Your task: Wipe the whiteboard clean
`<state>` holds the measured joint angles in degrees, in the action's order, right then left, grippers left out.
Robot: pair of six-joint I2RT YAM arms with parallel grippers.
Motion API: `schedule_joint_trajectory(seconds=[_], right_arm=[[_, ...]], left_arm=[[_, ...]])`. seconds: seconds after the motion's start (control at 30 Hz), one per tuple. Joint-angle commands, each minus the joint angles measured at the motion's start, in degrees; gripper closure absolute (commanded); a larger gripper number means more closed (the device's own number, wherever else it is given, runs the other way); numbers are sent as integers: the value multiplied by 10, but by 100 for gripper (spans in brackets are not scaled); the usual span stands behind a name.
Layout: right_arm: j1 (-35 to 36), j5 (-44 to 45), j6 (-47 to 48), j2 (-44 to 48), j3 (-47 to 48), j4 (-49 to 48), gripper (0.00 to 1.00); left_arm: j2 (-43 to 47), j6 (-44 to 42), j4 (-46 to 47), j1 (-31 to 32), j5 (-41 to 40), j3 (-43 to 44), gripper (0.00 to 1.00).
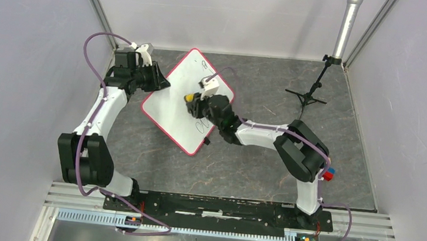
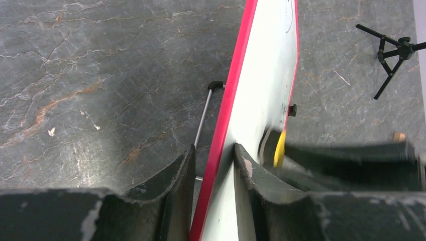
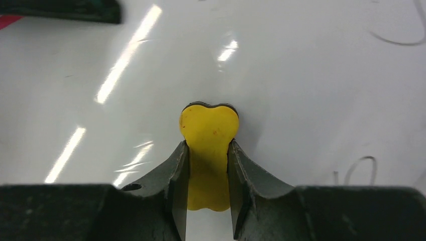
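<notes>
Two grips — left fingers [image 2: 176, 181] pinch glossy whiteboard [image 2: 263, 75], red rim [image 2: 226, 100] | right fingers [image 3: 171, 181] pinch yellow eraser [image 3: 208, 128]

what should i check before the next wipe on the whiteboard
1. Eraser grip: the right tool is shut on the yellow eraser: ok.
2. Eraser contact: its tip appears to meet the whiteboard face: ok.
3. Board braced: the left tool sits astride the red rim and looks clamped: ok.
4. Board clean: dark strokes show beside the eraser: not ok, more wiping is needed.
5. Pressing force on the board: cannot tell.
</notes>
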<state>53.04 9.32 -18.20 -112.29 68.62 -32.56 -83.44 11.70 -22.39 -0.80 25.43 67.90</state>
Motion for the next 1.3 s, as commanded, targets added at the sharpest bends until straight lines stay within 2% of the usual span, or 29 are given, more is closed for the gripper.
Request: schedule_joint_trajectory(seconds=[0.0,0.2,0.43,0.57,0.73,0.9,1.1,1.2,1.27], right_arm=[[-73,1,-54,-37,-42,5,68],[-140,-39,-115,-54,-76,-12,68],[-185,-56,-128,-41,-110,-24,68],[-200,-91,-119,-53,-94,-29,68],[-188,-124,-120,-65,-80,-50,68],[-131,-134,-91,-41,-71,-54,68],[-53,-120,-39,-4,-40,-34,68],[-60,-113,-55,5,-47,-68,68],[-83,-122,-67,-9,-25,-58,68]], left_arm=[[-16,-22,-48,9,0,4,98],[-19,-26,-49,9,-5,6,98],[-18,-27,-50,9,-2,6,98],[-17,-26,-50,9,3,6,98],[-24,-24,-50,9,14,7,98],[-30,-11,-47,9,43,6,98],[-30,-12,-58,9,25,10,98],[-27,-13,-59,9,29,8,98],[-25,-14,-59,9,24,6,98]])
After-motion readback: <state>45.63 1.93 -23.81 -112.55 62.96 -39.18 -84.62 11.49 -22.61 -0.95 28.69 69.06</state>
